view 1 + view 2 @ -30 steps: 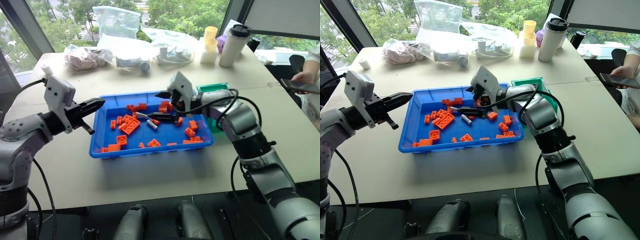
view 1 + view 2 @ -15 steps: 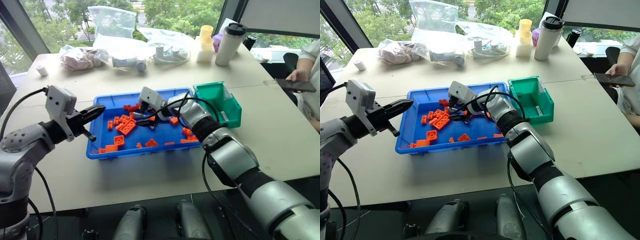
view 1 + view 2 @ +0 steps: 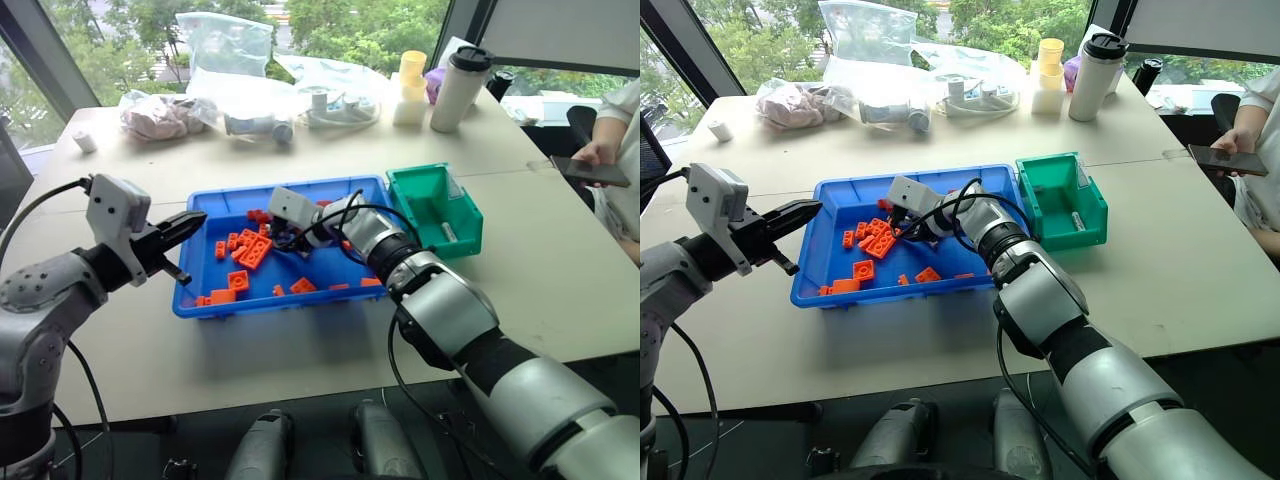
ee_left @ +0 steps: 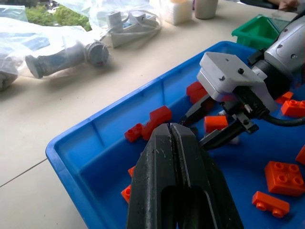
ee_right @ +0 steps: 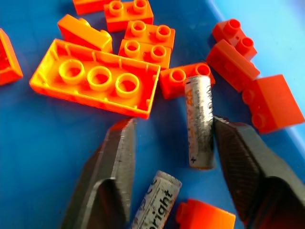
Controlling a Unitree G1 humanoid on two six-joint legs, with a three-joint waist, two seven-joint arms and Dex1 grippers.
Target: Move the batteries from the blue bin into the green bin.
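Head views: the blue bin, a shallow glossy plastic tray with a raised rim, sits mid-table. The green bin, deeper and with a sloped front, stands just beside it at its 3 o'clock. Studded orange bricks lie scattered across the tray, thickest toward 10 o'clock. The right gripper reaches over the tray's 3 o'clock rim and dips among them near the centre. The left gripper hovers above the 9 o'clock rim, black fingers pinched together and holding nothing. The pale table lies bare at 6 o'clock; crumpled plastic bags and a tumbler crowd the 12 o'clock edge.

Left wrist view: matte, scuffed fingers meet tip to tip over the tray's smooth blue wall. Beyond them the right gripper's fingers spread low over the floor, and red-orange bricks lie near the far wall.

Right wrist view: two ribbed black fingers stand apart around a battery, a worn silvery cylinder touching one finger, with open blue floor between it and the other: not clamped. A second battery, printed with lettering, lies nearer the wrist. A wide flat brick, underside up, and smaller studded blocks crowd just past the fingertips.
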